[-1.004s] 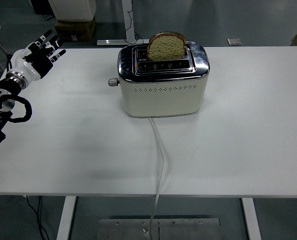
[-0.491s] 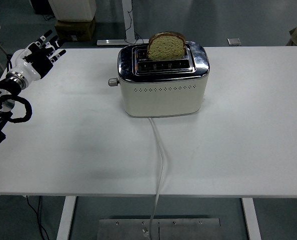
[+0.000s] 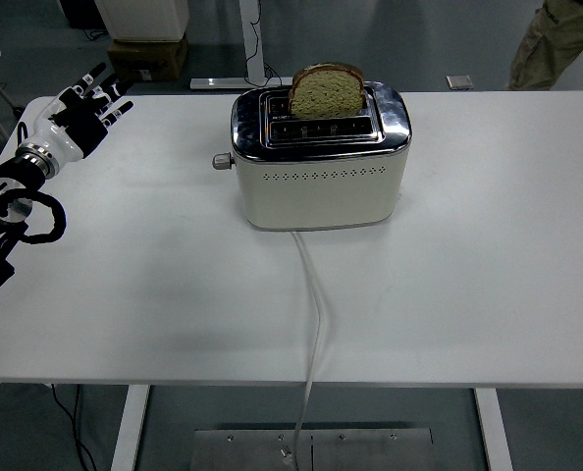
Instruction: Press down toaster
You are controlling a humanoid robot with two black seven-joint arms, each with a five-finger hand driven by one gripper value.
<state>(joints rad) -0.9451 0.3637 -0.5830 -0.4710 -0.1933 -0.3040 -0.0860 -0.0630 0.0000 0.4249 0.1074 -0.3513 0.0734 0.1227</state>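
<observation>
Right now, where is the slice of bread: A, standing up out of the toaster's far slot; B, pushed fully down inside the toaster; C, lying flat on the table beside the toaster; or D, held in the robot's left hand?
A: the bread stands upright, most of it showing above the toaster, in the far slot.

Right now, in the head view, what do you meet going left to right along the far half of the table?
Left hand, fingers spread → small lever knob on the toaster's left side → toaster with a bread slice standing in its far slot → a person's leg beyond the table.
</observation>
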